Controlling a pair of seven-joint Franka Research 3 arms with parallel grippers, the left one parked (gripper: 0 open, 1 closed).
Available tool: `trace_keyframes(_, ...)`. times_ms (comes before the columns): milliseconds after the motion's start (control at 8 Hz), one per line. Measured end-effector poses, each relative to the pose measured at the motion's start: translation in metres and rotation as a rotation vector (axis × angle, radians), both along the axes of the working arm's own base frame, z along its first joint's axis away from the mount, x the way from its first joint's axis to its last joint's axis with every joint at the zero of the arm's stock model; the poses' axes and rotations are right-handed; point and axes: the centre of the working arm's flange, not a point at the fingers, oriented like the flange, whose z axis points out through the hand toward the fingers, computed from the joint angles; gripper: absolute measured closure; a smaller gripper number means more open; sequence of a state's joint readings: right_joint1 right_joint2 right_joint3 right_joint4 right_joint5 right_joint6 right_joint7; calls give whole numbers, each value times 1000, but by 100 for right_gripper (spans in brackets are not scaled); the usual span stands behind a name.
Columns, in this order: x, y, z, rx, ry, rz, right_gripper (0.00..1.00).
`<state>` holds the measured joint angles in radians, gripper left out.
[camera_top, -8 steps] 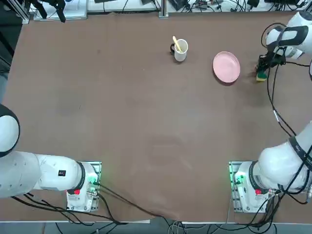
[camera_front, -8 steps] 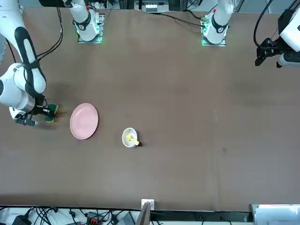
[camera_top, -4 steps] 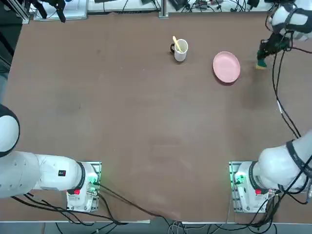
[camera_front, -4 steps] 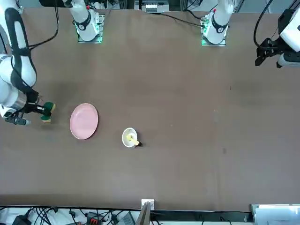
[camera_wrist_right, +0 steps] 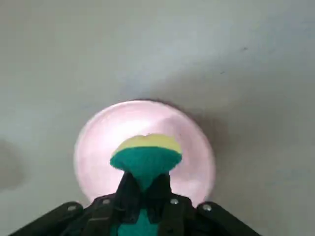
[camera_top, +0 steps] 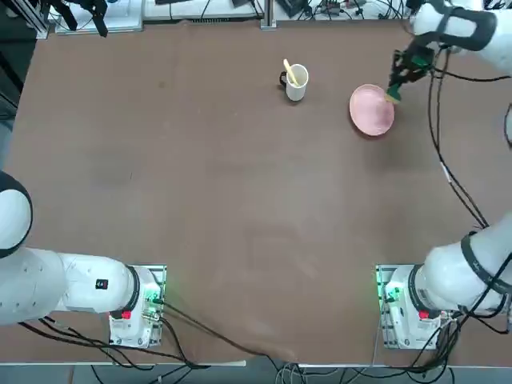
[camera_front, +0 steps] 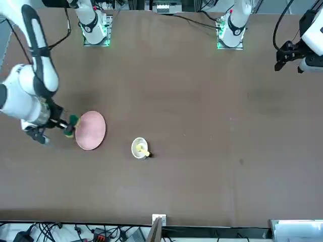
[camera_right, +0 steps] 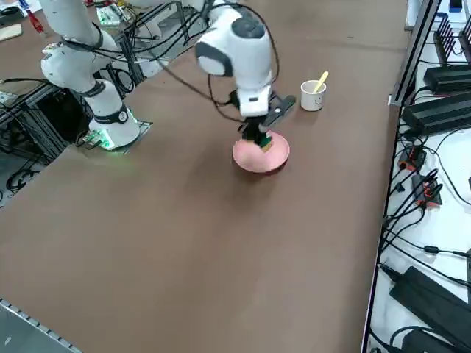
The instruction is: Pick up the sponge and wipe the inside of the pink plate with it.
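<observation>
right gripper: the right gripper (camera_wrist_right: 143,191) is pinched down tight on the sponge (camera_wrist_right: 146,160), fingers squeezed in on its middle with just that squashed foam between them
sponge: off in the grip, right by the plate's edge on the working arm's side, going by the top view. It's nipped at the waist and fans out past the fingertips, dark green part nearer the fingers and yellow foam facing away from them
pink plate: the pink plate (camera_top: 372,110) sits flat on the table (camera_top: 240,200), round and shallow, plain pale pink all over
sponge vs plate: from the wrist the sponge covers the middle of the plate, but top and front views put it around the rim, so the angle fools you a bit. They're not touching, the sponge is held up above the plate
mug: the white mug (camera_top: 297,83) stands upright to the left of the plate in the top view, well apart from the sponge, black handle and all
utensil: a yellow utensil (camera_right: 321,81) leans in the mug, its end poking out over the rim
right arm: the right arm (camera_front: 38,75) reaches out over the table, black cables (camera_top: 441,152) looping alongside it
</observation>
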<state>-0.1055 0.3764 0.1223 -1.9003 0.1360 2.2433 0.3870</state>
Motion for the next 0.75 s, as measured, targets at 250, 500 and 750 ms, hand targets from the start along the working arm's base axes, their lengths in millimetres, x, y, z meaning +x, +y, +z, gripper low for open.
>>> trace_keyframes(250, 3, 39, -31, -2, 40, -62, 90)
trace_keyframes(500, -1, 41, -70, -5, 81, -77, 90)
trace_keyframes(750, -11, 29, -95, -16, 107, -95, 90)
